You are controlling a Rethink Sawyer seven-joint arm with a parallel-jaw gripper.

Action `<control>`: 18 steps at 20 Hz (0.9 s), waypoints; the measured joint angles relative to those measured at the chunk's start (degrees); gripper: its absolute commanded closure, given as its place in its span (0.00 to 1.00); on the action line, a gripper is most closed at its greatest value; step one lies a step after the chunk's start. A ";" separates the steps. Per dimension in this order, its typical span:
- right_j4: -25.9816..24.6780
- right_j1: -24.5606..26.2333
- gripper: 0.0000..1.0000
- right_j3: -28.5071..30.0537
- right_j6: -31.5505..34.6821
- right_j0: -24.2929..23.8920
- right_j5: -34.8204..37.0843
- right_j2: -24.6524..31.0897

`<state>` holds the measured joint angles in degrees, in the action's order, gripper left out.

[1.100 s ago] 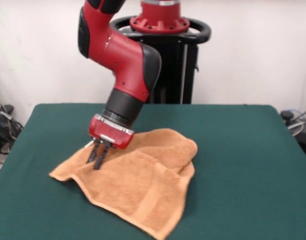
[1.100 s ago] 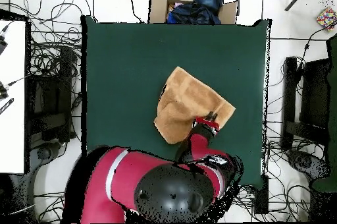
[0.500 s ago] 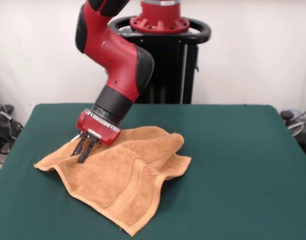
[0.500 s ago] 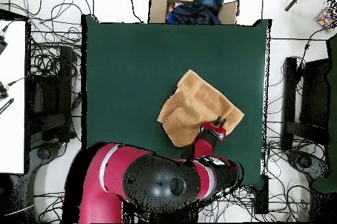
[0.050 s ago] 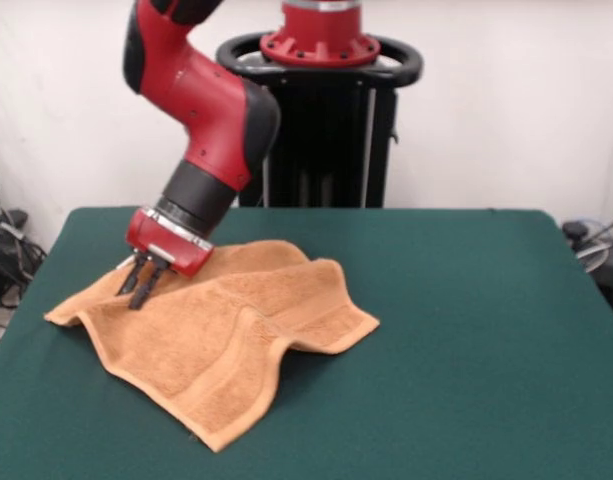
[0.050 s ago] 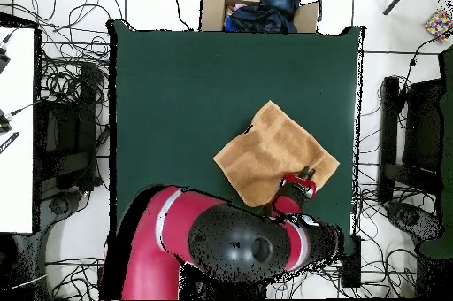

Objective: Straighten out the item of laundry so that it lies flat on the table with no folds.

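The item of laundry, an orange-tan towel (image 5: 221,330), lies on the green table (image 5: 466,330) at the left of the front view. It is mostly spread out, with a raised ridge down its middle and a band stripe near its front edge. My gripper (image 5: 138,291) is shut on the towel near its left far corner, with the fingertips pressed into the cloth. In the overhead view the towel (image 6: 274,149) sits as a diamond toward the table's (image 6: 177,94) lower right, and the gripper (image 6: 306,173) holds it by its right corner.
In the overhead view an open cardboard box (image 6: 258,7) with dark cloth in it stands beyond the table's far edge. Cables cover the floor on both sides. The towel's right corner (image 6: 334,163) lies close to the table's right edge.
The gripper has moved left in the front view and dragged the towel with it. The doubled-over right part has opened out, and the towel lies flatter and wider.
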<state>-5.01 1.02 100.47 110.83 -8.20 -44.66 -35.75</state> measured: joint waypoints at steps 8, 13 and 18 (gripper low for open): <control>-5.34 0.15 1.00 -3.26 0.00 -5.48 -0.04 -0.68; -7.26 0.05 0.00 -4.89 0.00 -7.10 0.03 -0.85; -10.27 -2.32 0.00 -5.02 0.00 -8.60 2.43 -0.45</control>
<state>-15.27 -1.30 95.45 110.83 -16.80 -42.24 -36.21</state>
